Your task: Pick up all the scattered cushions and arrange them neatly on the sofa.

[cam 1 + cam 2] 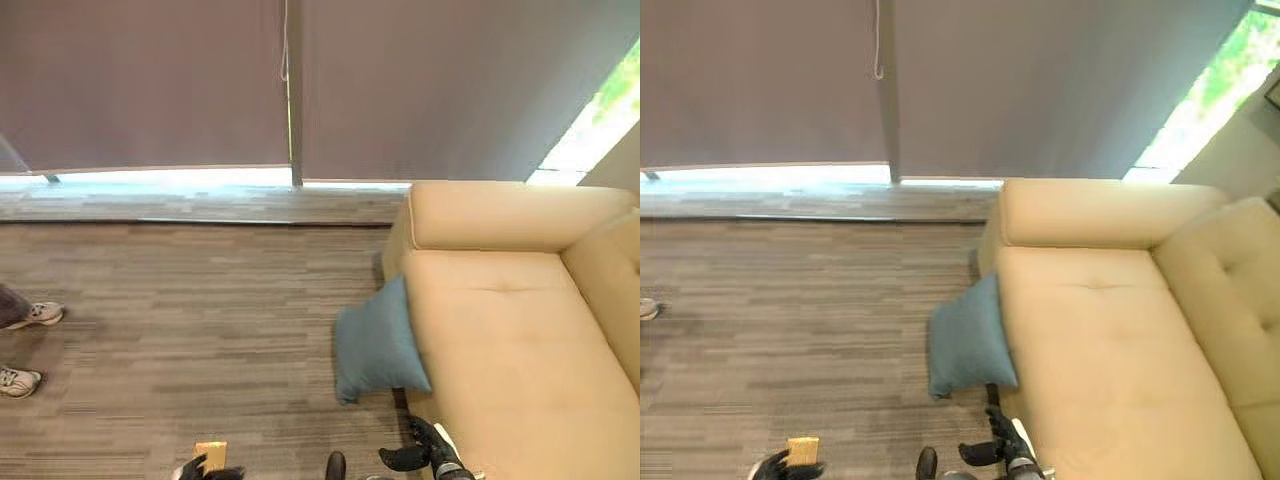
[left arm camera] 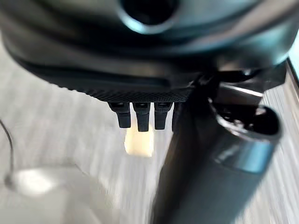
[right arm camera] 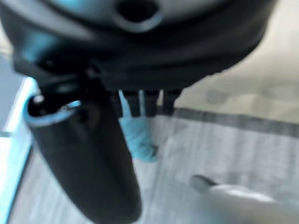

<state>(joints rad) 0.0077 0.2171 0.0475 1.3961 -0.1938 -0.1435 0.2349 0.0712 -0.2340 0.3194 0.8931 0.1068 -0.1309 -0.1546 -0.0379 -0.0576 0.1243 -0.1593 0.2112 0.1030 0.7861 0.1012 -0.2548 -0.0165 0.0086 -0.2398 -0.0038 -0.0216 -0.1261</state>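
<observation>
Down at the near edge, left hand (image 1: 205, 468) and right hand (image 1: 418, 450) hang empty, fingers loosely straight. Beyond them, a blue cushion (image 1: 377, 345) leans on the floor against the beige sofa (image 1: 510, 340).

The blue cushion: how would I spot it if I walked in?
Find the cream sofa below the window blinds. On the carpet by its front edge, the blue cushion leans against it, the one blue, soft thing off the seat.
</observation>
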